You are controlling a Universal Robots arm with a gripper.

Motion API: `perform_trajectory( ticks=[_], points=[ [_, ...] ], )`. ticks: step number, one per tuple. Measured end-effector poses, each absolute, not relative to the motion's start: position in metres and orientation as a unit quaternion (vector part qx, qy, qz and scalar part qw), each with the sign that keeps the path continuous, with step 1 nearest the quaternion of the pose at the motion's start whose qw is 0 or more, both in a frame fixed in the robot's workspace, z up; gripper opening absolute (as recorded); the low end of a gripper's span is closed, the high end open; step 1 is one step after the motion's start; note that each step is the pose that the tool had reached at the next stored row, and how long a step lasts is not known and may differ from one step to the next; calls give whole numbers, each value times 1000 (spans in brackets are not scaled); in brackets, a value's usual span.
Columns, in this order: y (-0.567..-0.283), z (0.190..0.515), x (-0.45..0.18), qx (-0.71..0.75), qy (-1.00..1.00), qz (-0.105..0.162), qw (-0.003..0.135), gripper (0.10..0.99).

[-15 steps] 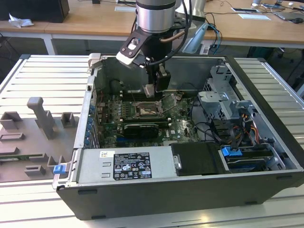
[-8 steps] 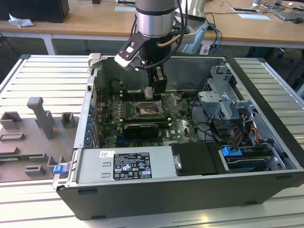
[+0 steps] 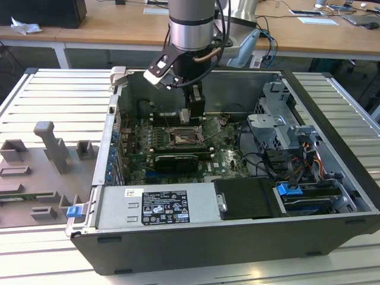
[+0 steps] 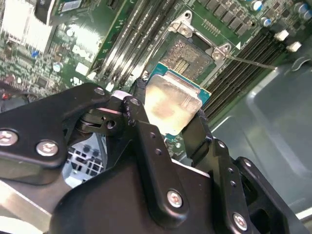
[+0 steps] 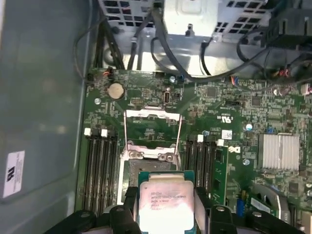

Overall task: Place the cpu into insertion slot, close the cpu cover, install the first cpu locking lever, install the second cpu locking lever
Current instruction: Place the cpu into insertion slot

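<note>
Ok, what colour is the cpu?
The cpu is pale silvery-beige, clearest in the second wrist view.

The exterior view looks down from above on the open black metal computer case (image 3: 196, 249) lying on the ribbed grey worktop (image 3: 53, 101). It stands far enough back to take in the whole case and the wooden desks (image 3: 119, 27) behind. Both wrist views sit close over the green circuit board (image 5: 214, 97). The first wrist view faces nearly straight down, and the second wrist view slants across the black gripper (image 4: 170, 109). They share the pale silvery square cpu (image 5: 165, 202) clamped in it and the metal-rimmed square insertion slot (image 5: 146, 168).
</note>
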State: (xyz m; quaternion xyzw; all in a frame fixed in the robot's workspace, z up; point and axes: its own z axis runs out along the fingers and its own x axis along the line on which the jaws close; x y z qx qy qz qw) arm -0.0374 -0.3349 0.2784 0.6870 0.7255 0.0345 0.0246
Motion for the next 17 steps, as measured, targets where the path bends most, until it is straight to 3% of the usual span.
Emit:
perform_trajectory(
  ticks=[9, 17],
  points=[
    [-316, 244, -46, 698, 715, 34, 25, 541],
    [-316, 241, -47, 702, 711, 34, 25, 541]
  ],
)
